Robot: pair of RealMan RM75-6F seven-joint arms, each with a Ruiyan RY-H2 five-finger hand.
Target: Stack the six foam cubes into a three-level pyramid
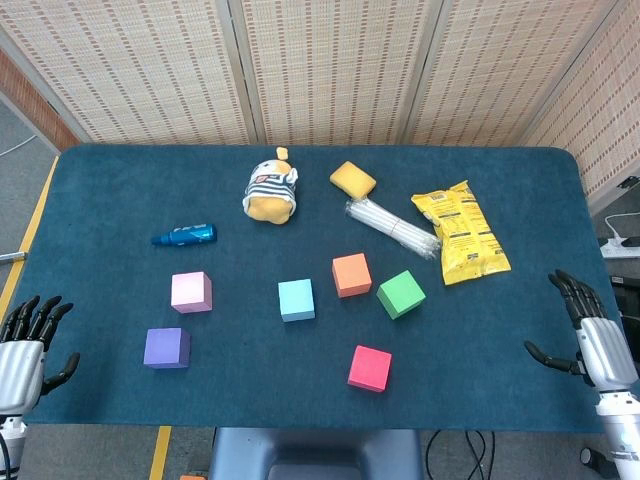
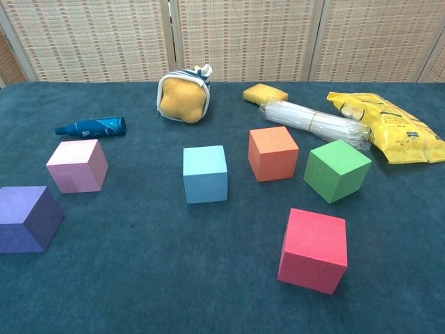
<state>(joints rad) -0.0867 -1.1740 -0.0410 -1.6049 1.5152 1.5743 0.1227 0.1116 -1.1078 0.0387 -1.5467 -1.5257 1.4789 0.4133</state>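
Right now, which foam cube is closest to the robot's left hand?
The purple foam cube. It sits at the front left of the table, nearer the left hand than the pink foam cube behind it.

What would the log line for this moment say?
stage: start | cubes: six, apart, unstacked | left robot hand: open | right robot hand: open

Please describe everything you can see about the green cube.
The green cube is a matte, foam-looking block with sharp edges, resting flat on the blue table cloth, turned at an angle to the table edge. It stands alone, right of the orange cube, touching nothing else. No hand is near it.
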